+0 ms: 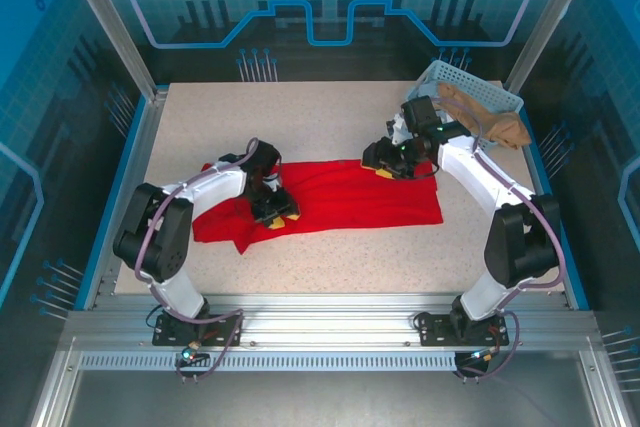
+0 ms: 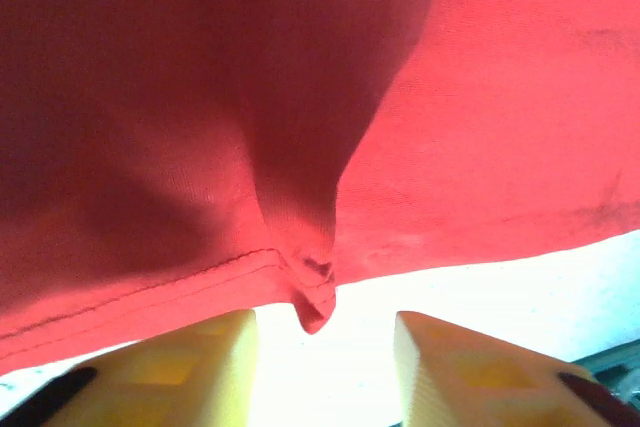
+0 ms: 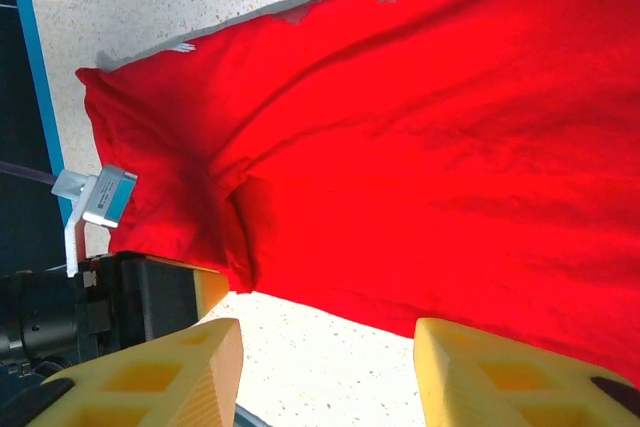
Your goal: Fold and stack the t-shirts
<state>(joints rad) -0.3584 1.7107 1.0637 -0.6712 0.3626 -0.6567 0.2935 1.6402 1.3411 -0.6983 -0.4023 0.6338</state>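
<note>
We log the red t-shirt (image 1: 340,202) lying flat and wide on the speckled table (image 1: 330,117). Bare tabletop is open along both its long edges.

Left gripper (image 2: 325,337), over the shirt's left part: yellow blocky fingers (image 2: 190,357) are spread. A puckered peak of stitched hem (image 2: 312,302) stands above the gap, apparently touching neither finger.

Right gripper (image 3: 328,347), at the shirt's far edge: jaws spread above the cloth.

A pale blue lattice basket (image 1: 470,82) sits beyond the shirt's right end, with tan cloth (image 1: 490,117) inside.
</note>
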